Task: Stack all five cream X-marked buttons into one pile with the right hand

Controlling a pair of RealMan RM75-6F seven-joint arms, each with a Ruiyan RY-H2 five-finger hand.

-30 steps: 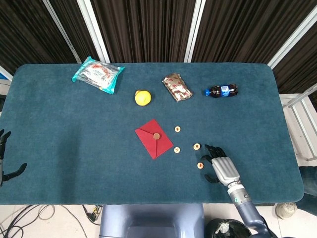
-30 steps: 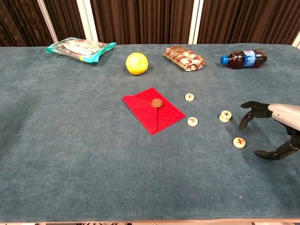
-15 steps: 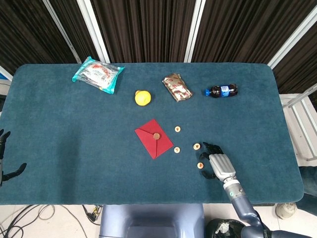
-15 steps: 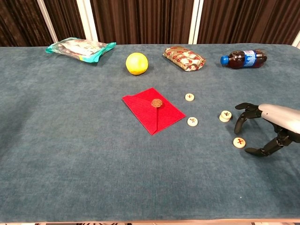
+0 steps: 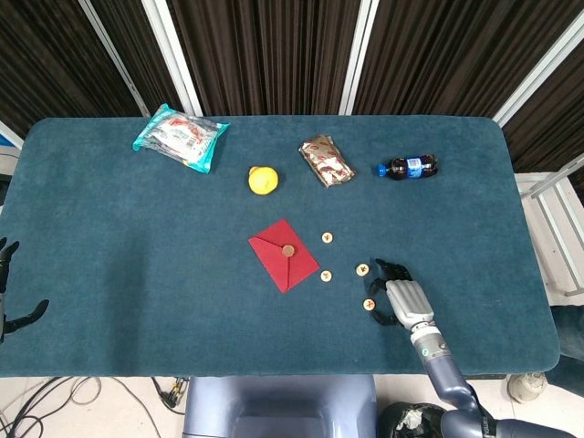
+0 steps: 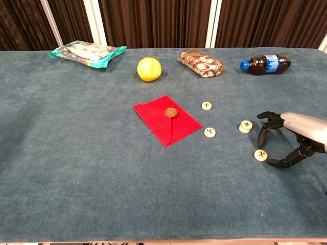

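1. We see the right hand (image 6: 291,138) nearer the lone button (image 6: 261,155) than a second ago, fingers spread and curled around it, holding nothing.
2. The two-button stack (image 6: 246,125) sits near the hand; two single buttons (image 6: 210,132) (image 6: 206,105) lie beside the red envelope (image 6: 167,119).
3. Only the head view shows the left hand (image 5: 9,292), spread above the table's left side.
4. Teal felt-like table (image 6: 76,153); round lemon (image 6: 148,69), glossy snack bag (image 6: 88,53), foil packet (image 6: 201,63), cola bottle (image 6: 265,64).
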